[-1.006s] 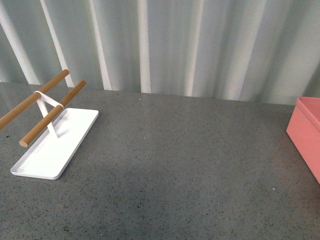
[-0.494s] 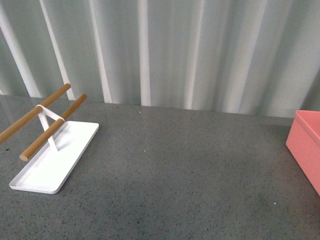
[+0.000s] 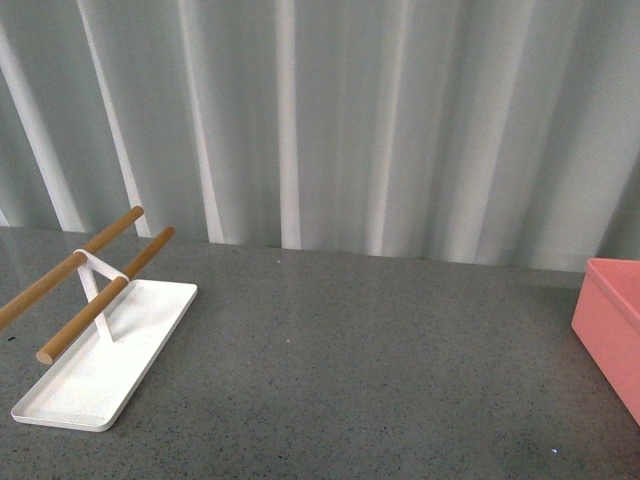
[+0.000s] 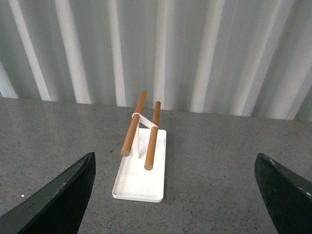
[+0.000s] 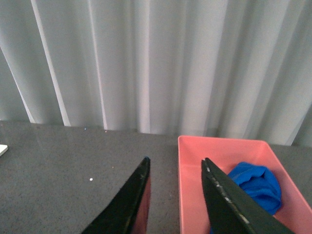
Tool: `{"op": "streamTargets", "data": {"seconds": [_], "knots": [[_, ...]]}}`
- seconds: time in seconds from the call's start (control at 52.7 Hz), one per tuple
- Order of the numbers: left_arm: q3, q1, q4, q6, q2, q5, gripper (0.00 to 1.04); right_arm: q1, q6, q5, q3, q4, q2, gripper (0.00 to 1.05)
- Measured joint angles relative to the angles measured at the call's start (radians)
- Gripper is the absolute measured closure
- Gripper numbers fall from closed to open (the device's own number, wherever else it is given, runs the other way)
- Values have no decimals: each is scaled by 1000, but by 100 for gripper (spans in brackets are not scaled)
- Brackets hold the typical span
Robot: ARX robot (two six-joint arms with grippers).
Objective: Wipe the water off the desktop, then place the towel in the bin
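In the front view the desktop (image 3: 350, 370) is bare of arms, with the bin (image 3: 612, 325) at 3 o'clock. In the left wrist view the left gripper (image 4: 175, 195) has its jaws spread wide, holding nothing. In the right wrist view the right gripper (image 5: 176, 197) hangs nearer, jaws somewhat apart and empty, and the towel (image 5: 256, 187) lies bunched inside the bin at 4 o'clock from them.

In the front view the bin (image 3: 610, 325) is cut off by the right edge, and its inside is hidden. The longer wooden rod (image 3: 60, 270) of the white tray (image 3: 100, 385) runs off the left edge. In the right wrist view a dark finger (image 5: 229, 202) covers part of the towel (image 5: 256, 185).
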Motion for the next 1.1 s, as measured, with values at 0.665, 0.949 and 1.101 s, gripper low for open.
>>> {"op": "streamTargets", "data": {"seconds": [0.665,0.949,1.101], "knots": [[0,0,0,0,0,0,7,161,19,151,-185,55,-140,101],[0,0,0,0,0,0,7,161,19,151,-216,60,-165,101],[0,0,0,0,0,0,7,161,20,151,-236,66,-200,101]]}}
